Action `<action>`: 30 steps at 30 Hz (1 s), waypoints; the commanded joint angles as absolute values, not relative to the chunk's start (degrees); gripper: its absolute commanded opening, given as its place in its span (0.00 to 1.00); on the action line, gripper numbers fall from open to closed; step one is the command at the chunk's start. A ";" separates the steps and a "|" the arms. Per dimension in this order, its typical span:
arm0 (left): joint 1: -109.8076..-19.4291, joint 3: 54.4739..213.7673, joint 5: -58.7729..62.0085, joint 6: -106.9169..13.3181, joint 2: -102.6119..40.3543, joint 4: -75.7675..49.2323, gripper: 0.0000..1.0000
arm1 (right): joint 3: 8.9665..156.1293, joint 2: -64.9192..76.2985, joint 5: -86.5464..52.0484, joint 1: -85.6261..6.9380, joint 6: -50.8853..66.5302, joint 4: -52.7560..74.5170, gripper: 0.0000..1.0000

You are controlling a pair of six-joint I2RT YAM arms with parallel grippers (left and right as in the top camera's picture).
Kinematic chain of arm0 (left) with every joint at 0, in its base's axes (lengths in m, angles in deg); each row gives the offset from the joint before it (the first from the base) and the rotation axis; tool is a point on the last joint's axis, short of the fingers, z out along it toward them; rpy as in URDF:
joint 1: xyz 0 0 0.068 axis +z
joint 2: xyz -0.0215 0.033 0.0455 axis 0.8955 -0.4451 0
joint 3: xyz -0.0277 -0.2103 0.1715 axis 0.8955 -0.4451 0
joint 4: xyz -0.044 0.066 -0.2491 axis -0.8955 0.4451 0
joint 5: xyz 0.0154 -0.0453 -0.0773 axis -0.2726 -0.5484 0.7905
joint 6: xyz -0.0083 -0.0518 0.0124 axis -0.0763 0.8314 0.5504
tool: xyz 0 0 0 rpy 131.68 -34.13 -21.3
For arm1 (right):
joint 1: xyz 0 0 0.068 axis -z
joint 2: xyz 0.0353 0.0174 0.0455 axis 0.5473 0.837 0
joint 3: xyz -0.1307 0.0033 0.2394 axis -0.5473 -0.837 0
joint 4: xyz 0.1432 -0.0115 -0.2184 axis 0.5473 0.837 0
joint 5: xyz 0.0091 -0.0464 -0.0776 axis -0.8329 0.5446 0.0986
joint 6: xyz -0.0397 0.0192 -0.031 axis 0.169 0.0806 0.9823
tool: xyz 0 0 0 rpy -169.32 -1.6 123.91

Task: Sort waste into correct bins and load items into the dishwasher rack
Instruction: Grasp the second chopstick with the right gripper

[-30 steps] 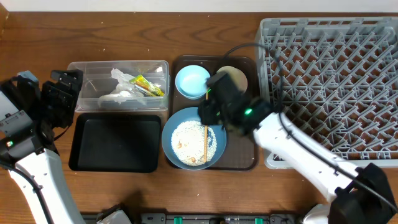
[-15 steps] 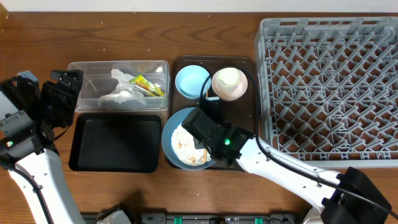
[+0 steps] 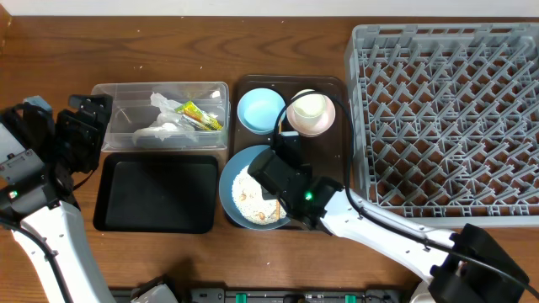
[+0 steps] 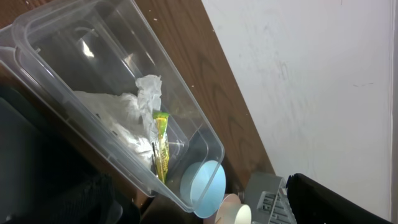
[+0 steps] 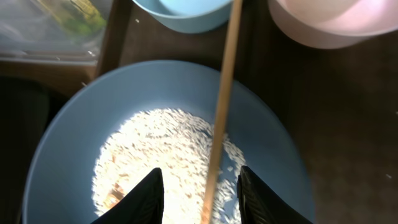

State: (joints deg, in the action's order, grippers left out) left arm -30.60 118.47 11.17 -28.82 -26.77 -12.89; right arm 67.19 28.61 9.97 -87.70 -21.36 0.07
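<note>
Over the dark blue bowl (image 5: pixel 68 137), your right gripper (image 5: pixel 200 186) stands part open, holding nothing, fingers straddling the chopsticks (image 5: pixel 225 87) that lie on the rice (image 5: pixel 155 155). Centre on the wood, close squarely, lift straight up.

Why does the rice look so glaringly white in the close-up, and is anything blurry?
Right wrist view: the rice is washed out by bright light, and the chopstick looks soft-edged. Left wrist view: glints on the clear tub. Overhead view: evenly lit and sharp.
</note>
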 commanded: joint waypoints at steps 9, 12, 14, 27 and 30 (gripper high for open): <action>-30.25 118.97 11.69 -28.71 -26.79 -12.78 0.91 | 66.95 34.70 12.05 -88.21 -21.49 -2.00 0.38; -30.27 118.97 11.69 -28.71 -26.79 -12.78 0.91 | 66.95 34.70 11.98 -88.21 -21.49 -1.83 0.38; -30.27 118.97 11.69 -28.71 -26.79 -12.78 0.91 | 66.95 34.70 11.96 -88.23 -21.51 -1.74 0.37; -30.25 118.97 11.69 -28.71 -26.79 -12.78 0.91 | 67.00 38.64 11.66 -88.21 -21.29 -2.77 0.38; -30.27 118.97 11.69 -28.71 -26.79 -12.78 0.91 | 67.08 38.64 11.70 -88.23 -20.61 -3.32 0.35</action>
